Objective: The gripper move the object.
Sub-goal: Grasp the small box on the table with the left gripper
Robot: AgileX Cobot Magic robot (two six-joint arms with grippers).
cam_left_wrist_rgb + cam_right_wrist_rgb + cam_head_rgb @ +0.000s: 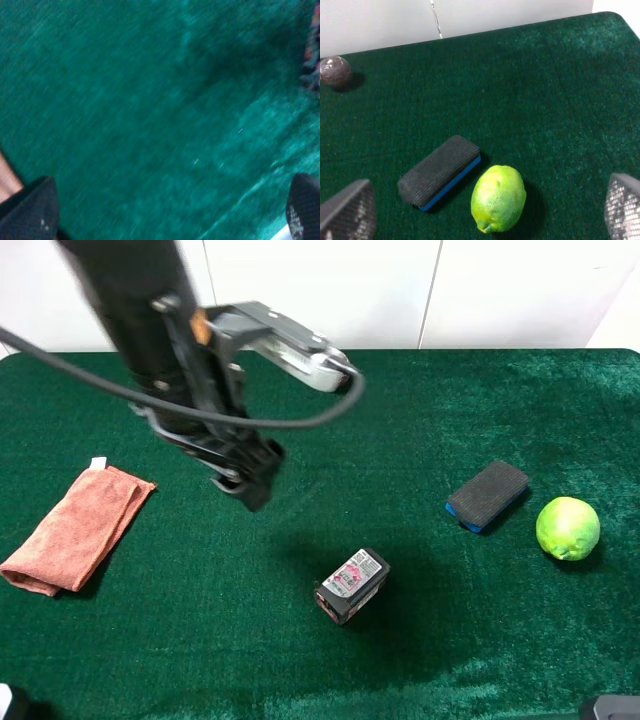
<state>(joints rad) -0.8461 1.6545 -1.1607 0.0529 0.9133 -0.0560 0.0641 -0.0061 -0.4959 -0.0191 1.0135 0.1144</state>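
The object, a small dark grey box point(352, 585) with a white label on top and a reddish end face, lies on the green cloth near the front middle. My left gripper point(246, 483) hangs above the cloth, to the left of the box and farther back, apart from it. In the left wrist view the left gripper point(170, 215) is open and empty, with its fingertips point(31, 210) wide apart. A strip of the box point(313, 50) shows at the edge of that blurred view. My right gripper point(486, 215) is partly open and empty, high at the front right.
A black-and-blue sponge block point(487, 495) point(440, 172) and a green lime point(567, 528) point(498, 198) lie at the right. A folded orange cloth point(75, 527) lies at the left. A dark ball point(335, 71) sits near the table's far edge. The green table cover point(450, 400) ends at a white wall.
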